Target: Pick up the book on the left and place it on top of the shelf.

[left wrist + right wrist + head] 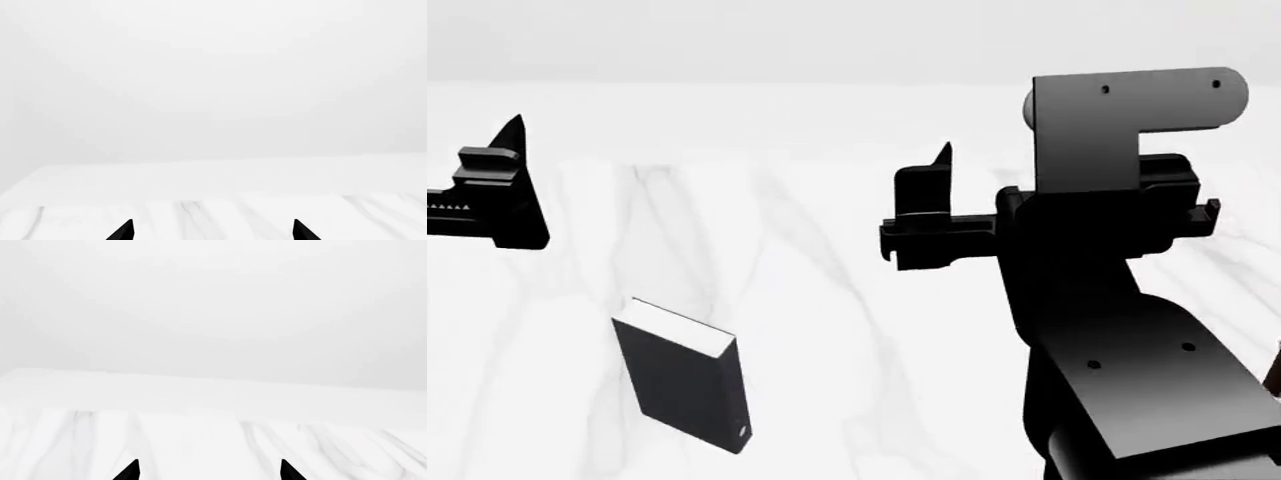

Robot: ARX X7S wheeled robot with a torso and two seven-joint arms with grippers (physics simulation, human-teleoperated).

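The black book [681, 385] with white page edges stands upright on the white marble table [827, 300], at the lower left of the head view, with a tiny white dot near its near corner. My left gripper [213, 231] is open and empty. One of its fingertips [514, 135] shows at the far left of the head view, raised above and beyond the book. My right gripper [209, 471] is open and empty. One of its fingertips [941, 158] shows right of the book, also raised. The shelf is out of view.
My right arm [1121, 330] fills the lower right of the head view. Both wrist views show only the gripper's fingertips, marble tabletop, its far edge [220, 170] and a plain white wall beyond.
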